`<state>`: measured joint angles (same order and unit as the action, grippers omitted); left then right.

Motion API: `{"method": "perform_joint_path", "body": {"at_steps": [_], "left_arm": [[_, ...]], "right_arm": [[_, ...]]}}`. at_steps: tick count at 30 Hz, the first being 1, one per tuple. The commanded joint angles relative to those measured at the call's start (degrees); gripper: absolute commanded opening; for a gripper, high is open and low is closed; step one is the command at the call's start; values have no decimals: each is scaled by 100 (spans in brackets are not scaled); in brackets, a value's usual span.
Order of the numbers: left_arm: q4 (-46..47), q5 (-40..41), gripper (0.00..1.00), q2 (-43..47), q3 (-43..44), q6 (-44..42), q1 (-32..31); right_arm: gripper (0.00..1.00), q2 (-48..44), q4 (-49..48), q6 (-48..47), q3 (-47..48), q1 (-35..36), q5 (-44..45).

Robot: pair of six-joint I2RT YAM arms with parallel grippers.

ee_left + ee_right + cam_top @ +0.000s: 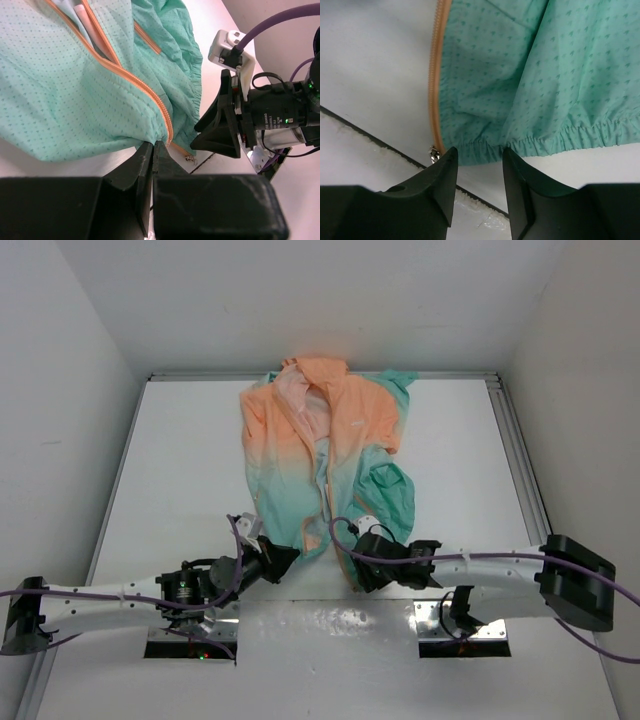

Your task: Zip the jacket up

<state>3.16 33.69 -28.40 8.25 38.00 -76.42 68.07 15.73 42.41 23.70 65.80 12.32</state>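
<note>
Left tool (153,146): fingers pressed together, pinching the near hem of the jacket (330,440) right at the bottom end of one orange zipper (150,95) tape.

Right tool (479,156): fingers spread. The gathered mint hem lies across the gap at the fingertips; whether they touch it cannot be told. A small metal piece (435,152) sits at the lower end of the zipper tape, just left of the left fingertip.

Jacket: lies flat on the white counter (180,460), centre to far, hood end far, hem near. Peach-orange at the far part fading to mint-teal near. Front is open, with pale pink lining (303,400) showing at the far end.

Arms: both lie low over the counter, reaching inward from the near corners; the tools are close together at the near hem, left tool on the left.
</note>
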Motion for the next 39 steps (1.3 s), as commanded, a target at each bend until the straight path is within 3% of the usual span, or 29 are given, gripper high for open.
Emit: {"method": "perform_joint_path", "body": {"at_steps": [1, 12, 15, 18, 24, 27, 34, 39], "left_arm": [[80, 23, 0, -34, 300, -12, 13], [36, 182, 0, 54, 168, 85, 13], [-104, 234, 0, 2, 282, 41, 13], [-88, 252, 0, 36, 230, 94, 13], [-88, 269, 0, -25, 300, 146, 13], [45, 313, 0, -95, 334, 173, 13], [185, 586, 0, -429, 590, 340, 13], [422, 700, 0, -561, 687, 576, 22]], "right_arm": [[42, 153, -149, -84, 161, 73, 210], [42, 882, 220, 188, 451, 539, 350], [34, 1076, 124, 320, 329, 557, 263], [18, 1129, -43, 521, 197, 557, 122], [0, 726, -570, 707, 55, 557, -36], [0, 453, -1009, 759, 99, 557, -54], [0, -916, -3886, 1479, -840, 557, 516], [0, -1656, -5024, 1717, -1420, 557, 1132]]}}
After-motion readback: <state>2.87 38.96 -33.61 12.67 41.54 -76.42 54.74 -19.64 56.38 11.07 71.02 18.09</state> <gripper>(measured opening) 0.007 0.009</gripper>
